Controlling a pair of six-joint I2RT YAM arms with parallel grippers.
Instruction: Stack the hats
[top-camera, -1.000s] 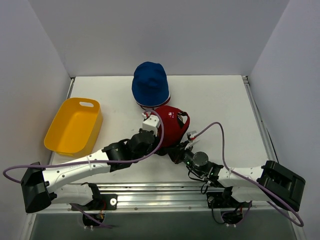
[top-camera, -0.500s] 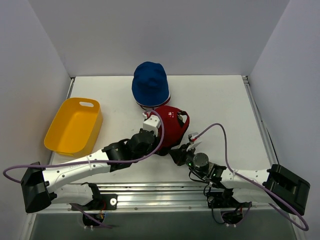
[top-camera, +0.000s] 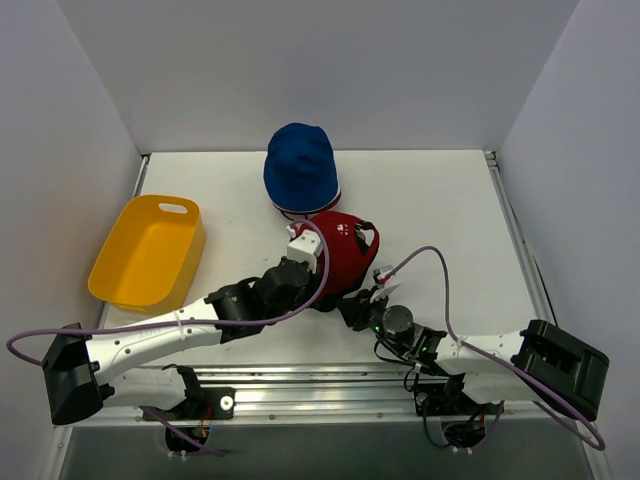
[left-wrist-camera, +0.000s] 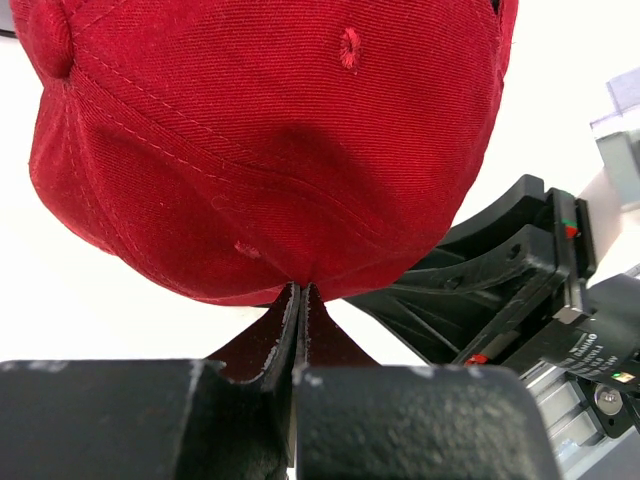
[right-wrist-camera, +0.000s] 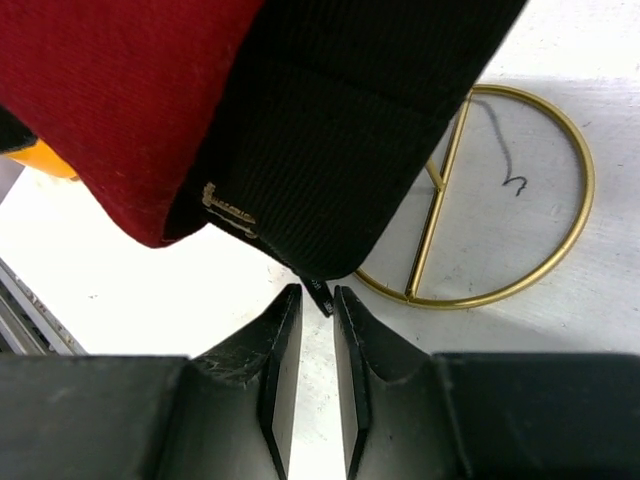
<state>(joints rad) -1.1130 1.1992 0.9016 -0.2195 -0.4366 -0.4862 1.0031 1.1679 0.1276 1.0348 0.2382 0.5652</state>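
You have a white worktop (top-camera: 450, 210) boxed in by plain pale walls on three sides, with both arm bases on a rail at the near edge. A yellow tub (top-camera: 190, 265) sits at the left of it, its handle slot at the far end.

At the far middle, the blue hat (top-camera: 300, 168) tops a pile; white and red rims (top-camera: 300, 211) show under its near edge. Just nearer than that pile is the red baseball cap (top-camera: 345, 255), between the two arms.

Your left end effector (left-wrist-camera: 301, 290) is pinched tight on the near rim of the red baseball cap, fingers pressed together with the cloth caught at their tips. Your right end effector (right-wrist-camera: 312, 295) is at the cap's other side, fingers parted by a narrow gap. The tip of a black strap (right-wrist-camera: 320, 170) dips between them, and you cannot tell whether it touches either finger.

In the right wrist view a gold wire frame (right-wrist-camera: 436, 200) lies on the worktop beyond the cap, with a small black pen mark (right-wrist-camera: 515, 183) inside its ring. The cap's white lettering and the arm's label are too small to read.
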